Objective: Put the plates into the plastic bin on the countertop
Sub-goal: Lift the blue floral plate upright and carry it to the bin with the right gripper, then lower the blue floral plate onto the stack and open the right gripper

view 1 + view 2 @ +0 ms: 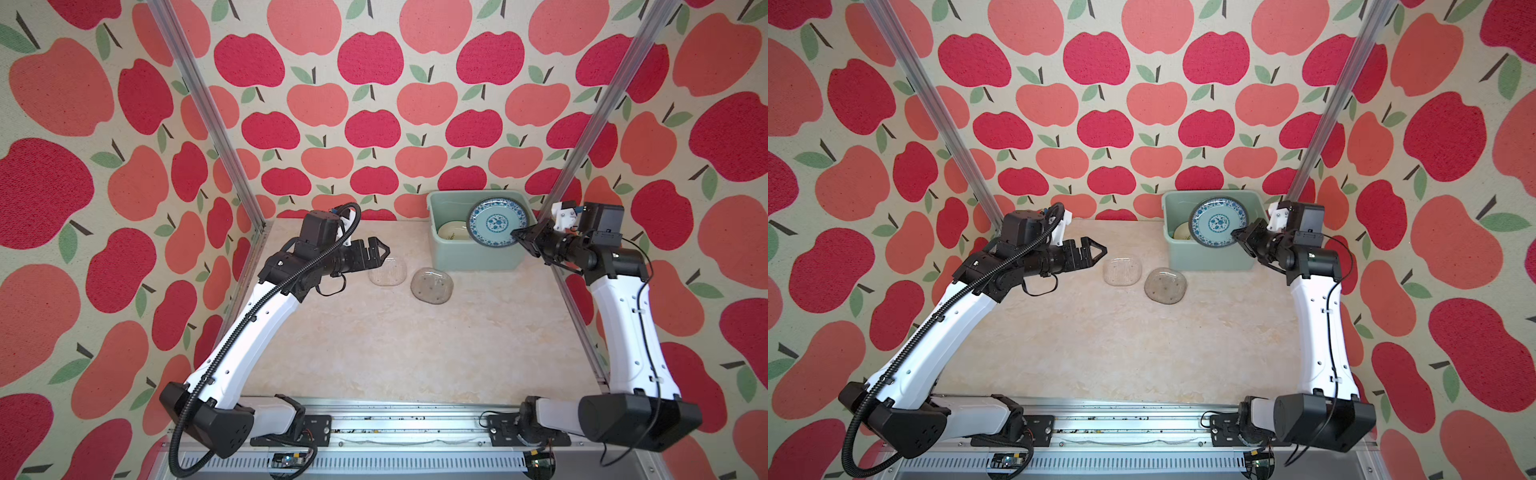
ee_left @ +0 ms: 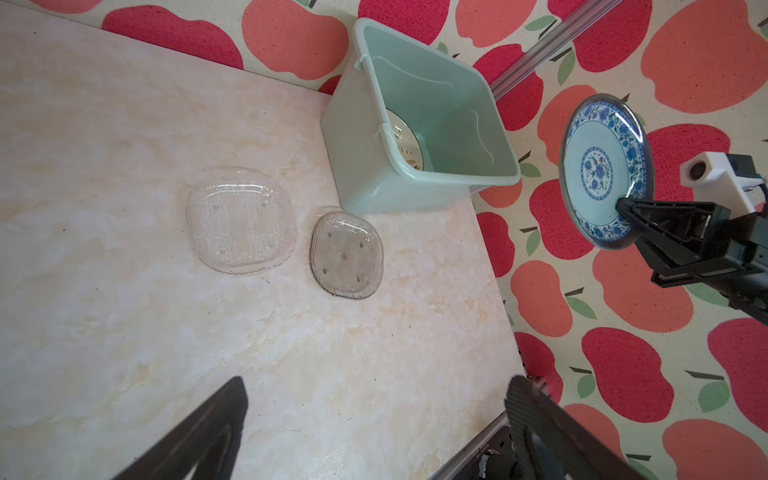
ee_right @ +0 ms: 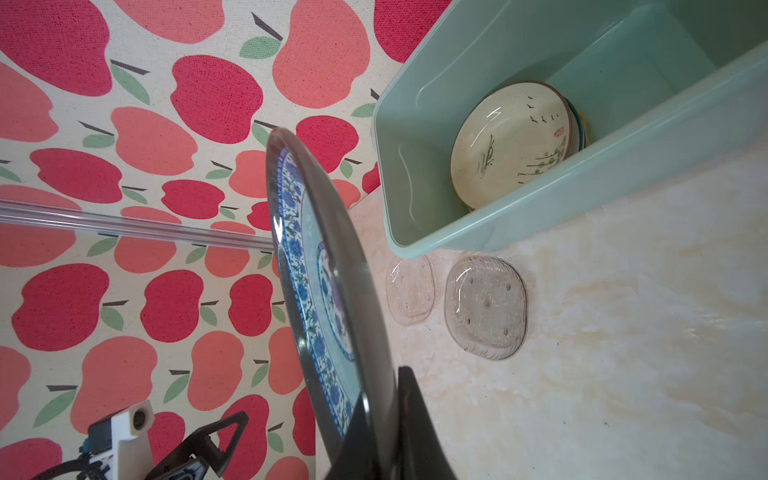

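We note the left claw [image 1: 381,252] wide open and empty above the desk [image 1: 374,340], beside a larger glass plate [image 1: 388,274] and a smaller glass plate [image 1: 431,286] lying flat before the plastic bin [image 1: 473,257]. The right claw [image 1: 519,235] pinches the teal plate [image 1: 496,222] by its rim, upright above the bin's right side. A cream plate [image 1: 452,230] lies inside.

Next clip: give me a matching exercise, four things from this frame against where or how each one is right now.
Things: 1 teal patterned plate; 2 cream ink-drawn plate; 3 clear glass plates; 4 left tool.
States: A lying on the countertop; B open, holding nothing; C gripped at its rim by the right tool; D inside the plastic bin.
Pairs: 1-C, 2-D, 3-A, 4-B.
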Controlling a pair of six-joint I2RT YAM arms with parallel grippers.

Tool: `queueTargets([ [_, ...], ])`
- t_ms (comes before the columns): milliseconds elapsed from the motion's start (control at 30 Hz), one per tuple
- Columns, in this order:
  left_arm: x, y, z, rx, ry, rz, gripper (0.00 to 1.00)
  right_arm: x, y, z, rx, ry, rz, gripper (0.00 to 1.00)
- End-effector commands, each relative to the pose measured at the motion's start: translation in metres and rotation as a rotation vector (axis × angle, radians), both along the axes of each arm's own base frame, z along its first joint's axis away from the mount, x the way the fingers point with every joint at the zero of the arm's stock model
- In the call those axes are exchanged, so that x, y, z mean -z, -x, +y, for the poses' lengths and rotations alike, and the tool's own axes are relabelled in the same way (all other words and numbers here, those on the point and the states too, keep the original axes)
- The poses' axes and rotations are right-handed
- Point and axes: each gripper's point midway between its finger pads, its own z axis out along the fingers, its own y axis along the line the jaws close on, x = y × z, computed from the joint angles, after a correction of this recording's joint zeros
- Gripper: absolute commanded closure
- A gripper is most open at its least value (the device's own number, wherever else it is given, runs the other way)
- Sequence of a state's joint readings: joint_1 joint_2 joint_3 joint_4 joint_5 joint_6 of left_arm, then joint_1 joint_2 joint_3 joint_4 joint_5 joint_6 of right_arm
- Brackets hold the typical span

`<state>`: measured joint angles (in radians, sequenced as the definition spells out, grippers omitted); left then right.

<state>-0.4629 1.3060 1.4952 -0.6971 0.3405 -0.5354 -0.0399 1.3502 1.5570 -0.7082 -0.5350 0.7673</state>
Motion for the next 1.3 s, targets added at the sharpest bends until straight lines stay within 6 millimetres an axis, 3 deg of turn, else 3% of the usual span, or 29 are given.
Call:
queueTargets([
  [0,-0.003,0.007,0.002,-0.008,0.052,0.009,0.01,-0.022,-0.04,0.008,0.012,-0.037,-0.056,1.0],
  [133,0.005,0.007,0.007,-0.032,0.072,0.027,0.01,-0.015,-0.085,0.014,0.006,0.001,-0.051,1.0],
  [333,0.019,0.004,0.01,-0.034,0.061,0.077,0.01,0.022,-0.138,0.014,0.007,0.072,-0.012,1.0],
  [633,0.045,-0.025,-0.002,-0.036,0.063,0.181,0.01,0.085,-0.19,0.019,-0.103,0.183,0.048,1.0],
  [933,0.053,-0.06,-0.028,-0.036,0.049,0.206,0.01,0.151,-0.199,0.032,-0.274,0.274,0.105,1.0],
  [1267,0.073,-0.072,-0.051,-0.016,0.016,0.262,0.01,0.211,-0.198,0.037,-0.36,0.282,0.185,1.0],
])
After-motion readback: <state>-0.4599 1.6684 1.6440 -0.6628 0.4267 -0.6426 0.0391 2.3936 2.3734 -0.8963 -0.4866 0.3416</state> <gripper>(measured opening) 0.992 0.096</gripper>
